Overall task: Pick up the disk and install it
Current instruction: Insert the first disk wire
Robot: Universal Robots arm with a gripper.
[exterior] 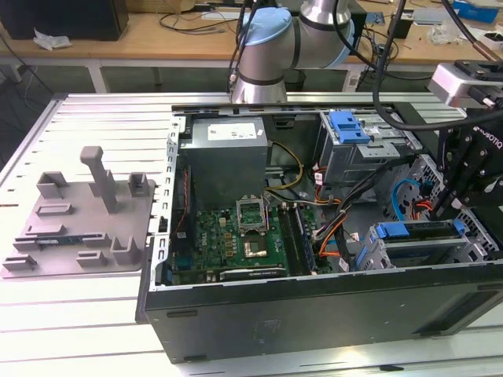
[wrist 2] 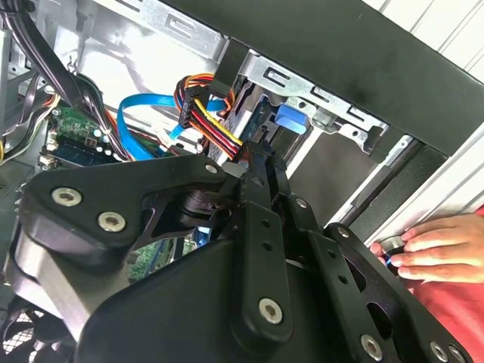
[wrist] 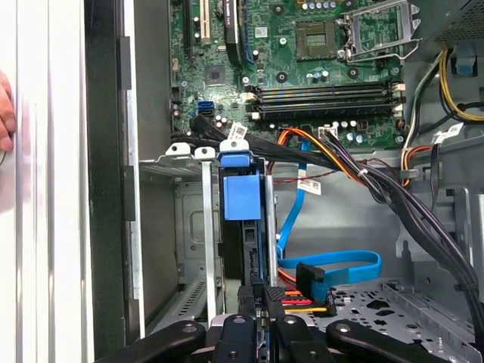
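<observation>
Inside the bay (wrist: 181, 227), disk (wrist: 242, 227) on edge, lengthwise inward

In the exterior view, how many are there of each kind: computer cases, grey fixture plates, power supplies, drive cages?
computer case: 1
grey fixture plate: 1
power supply: 1
drive cage: 2
Total: 5
</observation>
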